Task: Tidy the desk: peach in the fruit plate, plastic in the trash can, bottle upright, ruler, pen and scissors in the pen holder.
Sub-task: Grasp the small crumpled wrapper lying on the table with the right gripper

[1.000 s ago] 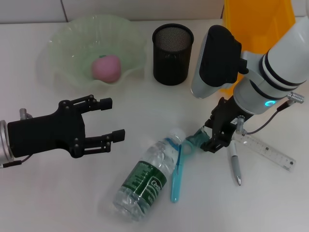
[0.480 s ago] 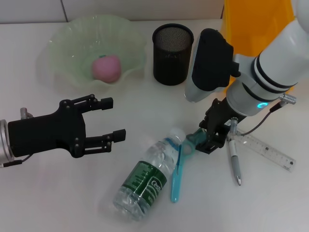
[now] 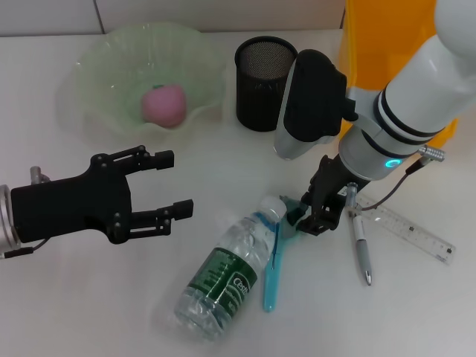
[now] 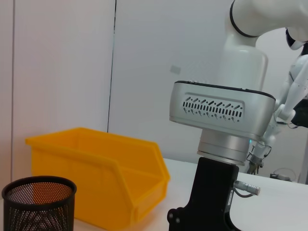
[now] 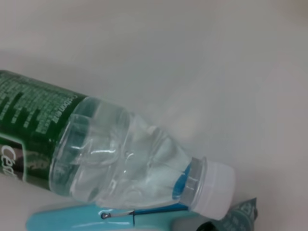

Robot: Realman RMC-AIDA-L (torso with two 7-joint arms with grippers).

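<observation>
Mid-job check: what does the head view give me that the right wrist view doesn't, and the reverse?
Of the two, only the head view shows the pink peach in the pale green fruit plate, the black mesh pen holder, the orange bin, the clear ruler, the grey pen, the open left gripper and the right gripper down at the scissors' handle end.

Only the right wrist view shows, close up, the bottle's white cap lying right beside the crumpled teal piece.

Both show the lying clear plastic bottle and the light blue scissors.
</observation>
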